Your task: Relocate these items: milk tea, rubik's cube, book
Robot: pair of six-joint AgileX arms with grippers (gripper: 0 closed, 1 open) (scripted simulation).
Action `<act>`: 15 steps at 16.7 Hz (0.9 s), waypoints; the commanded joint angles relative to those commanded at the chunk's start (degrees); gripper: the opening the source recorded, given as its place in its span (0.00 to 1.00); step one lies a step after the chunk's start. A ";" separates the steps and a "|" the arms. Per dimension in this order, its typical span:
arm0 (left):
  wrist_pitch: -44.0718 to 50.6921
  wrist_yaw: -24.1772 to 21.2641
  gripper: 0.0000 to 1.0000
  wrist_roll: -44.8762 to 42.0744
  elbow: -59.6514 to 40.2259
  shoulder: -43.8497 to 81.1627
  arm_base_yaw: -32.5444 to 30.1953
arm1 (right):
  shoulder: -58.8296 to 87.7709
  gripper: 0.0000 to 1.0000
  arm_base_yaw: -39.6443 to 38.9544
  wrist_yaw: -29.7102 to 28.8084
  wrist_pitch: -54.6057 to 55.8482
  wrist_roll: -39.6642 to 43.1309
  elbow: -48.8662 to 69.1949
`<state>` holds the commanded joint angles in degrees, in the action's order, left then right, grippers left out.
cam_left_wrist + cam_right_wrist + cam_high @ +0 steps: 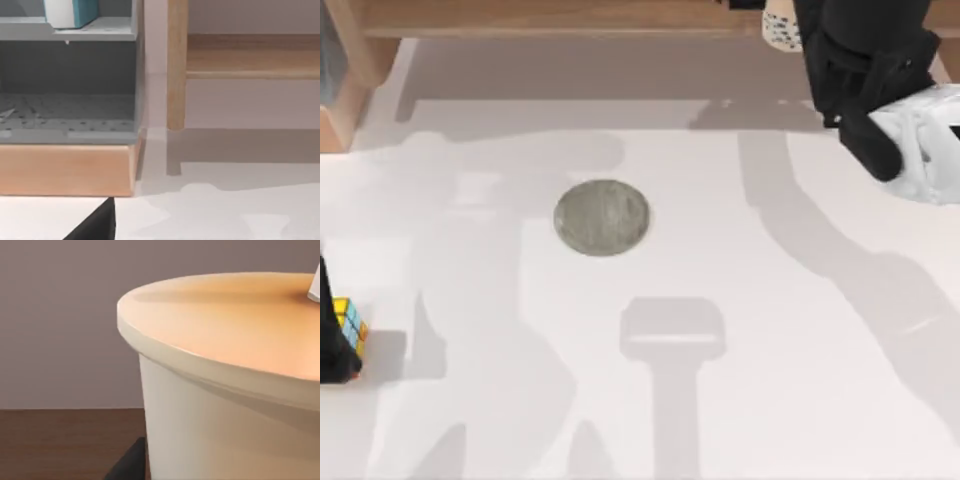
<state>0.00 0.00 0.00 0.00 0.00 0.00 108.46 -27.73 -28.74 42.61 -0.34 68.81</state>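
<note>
White tabletop spreads before you, with a wooden shelf along its far edge and a flat grey disc lying near the middle.

Your right arm reaches over the far right corner. In its wrist view the milk tea sits right against the camera, orange lid uppermost and the white straw at the picture's edge. From above, a bit of the cup peeks out beside the arm at the shelf. You cannot tell whether those fingers grip it.

At the left edge, the rubik's cube touches your left gripper, whose dark body covers part of it; its finger spread is hidden too.
</note>
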 joint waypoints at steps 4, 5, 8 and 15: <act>0.00 0.00 1.00 0.00 0.00 0.00 0.00 | 4.16 0.00 -8.89 -4.75 6.62 -0.21 3.27; 0.00 0.00 1.00 0.00 0.00 0.00 0.00 | 6.08 0.00 -11.29 -6.40 8.15 -0.24 4.05; 0.00 0.00 1.00 0.00 0.00 0.00 0.00 | 13.21 0.00 -17.84 -12.32 11.37 -0.14 6.50; 0.00 0.00 1.00 0.00 0.00 0.00 0.00 | 26.06 0.00 -24.32 -25.41 11.38 0.41 12.01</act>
<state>0.00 0.00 0.00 0.00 0.00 0.00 134.51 -52.05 -54.15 53.99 0.07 80.82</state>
